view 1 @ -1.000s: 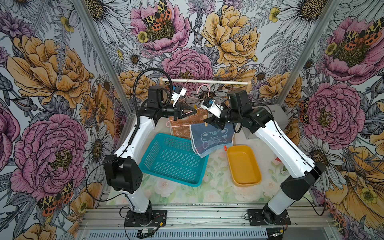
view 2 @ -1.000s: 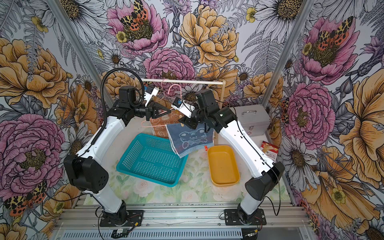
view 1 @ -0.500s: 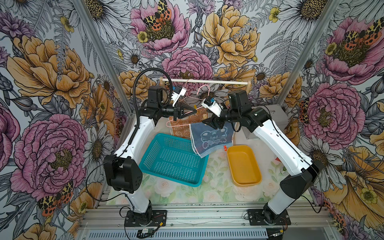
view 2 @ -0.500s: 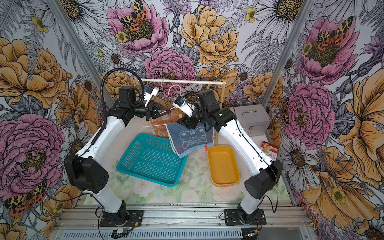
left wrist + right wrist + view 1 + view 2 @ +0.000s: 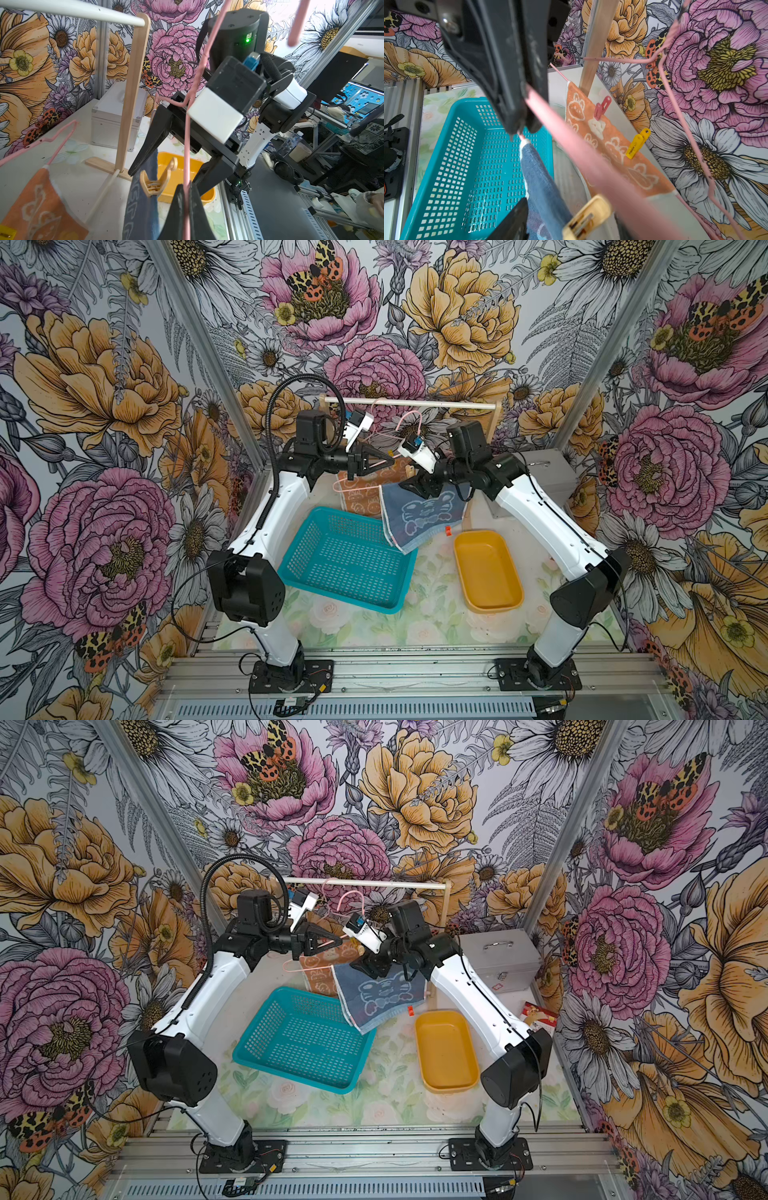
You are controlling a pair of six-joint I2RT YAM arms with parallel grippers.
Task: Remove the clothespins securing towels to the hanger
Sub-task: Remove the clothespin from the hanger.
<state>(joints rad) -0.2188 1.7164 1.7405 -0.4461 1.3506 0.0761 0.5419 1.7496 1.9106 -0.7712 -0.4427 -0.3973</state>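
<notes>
Pale wooden spring clothespin (image 5: 154,184) is the one in play. It pins the top edge of the denim-blue tiger-face towel (image 5: 424,512) to the thin pink wire hanger (image 5: 186,158), and its long axis rises from that edge at a lean, handle ends uppermost.

From the front rail, with the back wall at twelve, the right gripper (image 5: 162,179) reaches in toward ten o'clock. It stands wide, one black finger on each side of the peg, and neither seems to touch it. The peg lies inside that claw, so the right arm is plainly the nearer. The left gripper (image 5: 187,209), at ten o'clock of it, is clamped tight on the hanger wire.

I judge the next move calls for a squeeze across the handle ends, then a lift clear.

Toward twelve, the orange bunny-print towel (image 5: 612,145) carries a red plastic peg (image 5: 601,108) and a yellow plastic peg (image 5: 637,143). On the pale rose-print tabletop (image 5: 432,585) a teal slotted basket (image 5: 345,560) sits at nine, a yellow oval tray (image 5: 486,568) at four and a silver metal case (image 5: 498,965) at two, with floral wallpaper (image 5: 104,385) on three sides.
</notes>
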